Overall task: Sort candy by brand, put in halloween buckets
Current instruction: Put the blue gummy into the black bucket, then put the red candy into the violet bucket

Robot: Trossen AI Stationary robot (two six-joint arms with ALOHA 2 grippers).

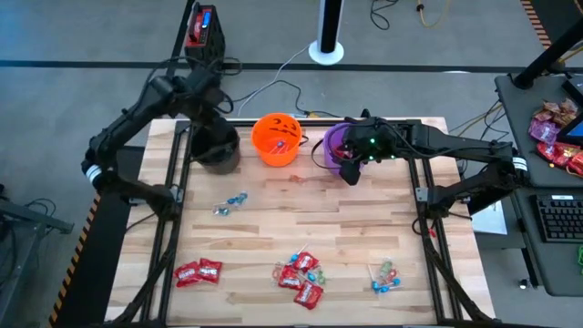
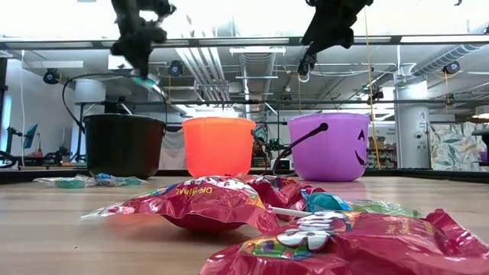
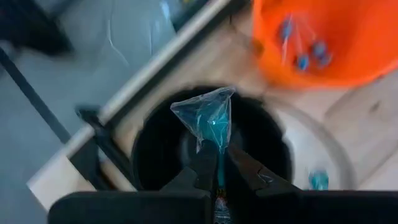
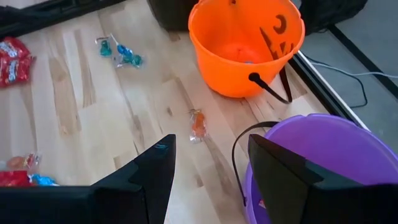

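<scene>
My left gripper [image 3: 219, 155] hangs over the open top of the black bucket [image 3: 155, 155] at the table's far left, shut on a blue twist-wrapped candy [image 3: 210, 118]. The orange bucket [image 1: 276, 138], with lollipops inside, and the purple bucket [image 1: 335, 144] stand in a row to its right. My right gripper [image 4: 208, 168] hovers open and holds nothing, above the near rim of the purple bucket [image 4: 317, 155]. More candy lies on the table: blue pieces [image 1: 232, 202], red packets [image 1: 199, 271], a mixed pile [image 1: 299, 271] and lollipops [image 1: 384, 276]. My left gripper pinches the blue candy by one twisted end of its wrapper [image 3: 219, 163] between its two fingers. The fingers come from above, slanting down. The rest of the candy sticks out past the fingertips, clear of everything, over the mouth of the black bucket.
A small orange candy [image 4: 198, 124] lies on the wood just in front of the orange and purple buckets. A dark frame rail [image 1: 173, 182] runs along the table's left side and another [image 1: 424, 196] along its right. Bare wood lies between the buckets and the candy piles.
</scene>
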